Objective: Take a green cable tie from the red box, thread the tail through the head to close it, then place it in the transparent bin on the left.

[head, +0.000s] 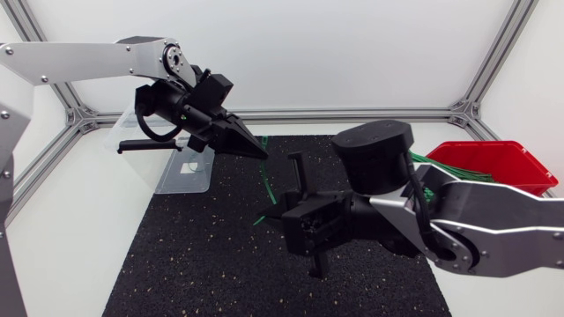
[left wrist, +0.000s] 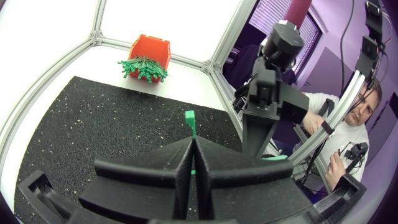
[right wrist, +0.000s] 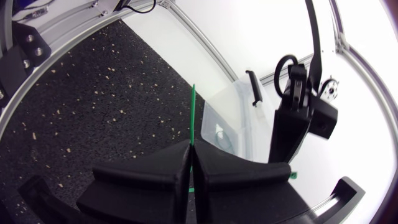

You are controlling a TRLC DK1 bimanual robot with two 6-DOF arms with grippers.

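left gripper [left wrist: 191, 144]: fingers pressed together, pinching the green cable tie [left wrist: 189, 119] just below its square head, which sticks up free past the fingertips.
right gripper [right wrist: 191, 145]: fingers also pressed together, pinching the same tie; its thin tail stands straight up out of the tips.
tie between them: in the head view it runs as a bowed strand from one gripper down to the other, above the black mat [head: 203, 255]. nothing passes through the head, so i judge the loop not yet closed.
transparent bin [right wrist: 233, 118]: on the table [head: 70, 229] just behind the left gripper, at the mat's far left edge.
red box [left wrist: 149, 48]: well apart at the far right, with spare green ties [left wrist: 144, 68] spilling over its rim.
risk, aim: the tail is narrow and springy and the slot is small. a slight tilt of either wrist would probably send the tip past the head, not into it.
risk, grip: each hold is a thin edge pinch. pushing the tail against the head could twist the tie or let it slide out.
risk, drop: if either gripper lets go early, the bowed strand may spring away onto the mat.
risk, contact: the two grippers are near each other and could bump.
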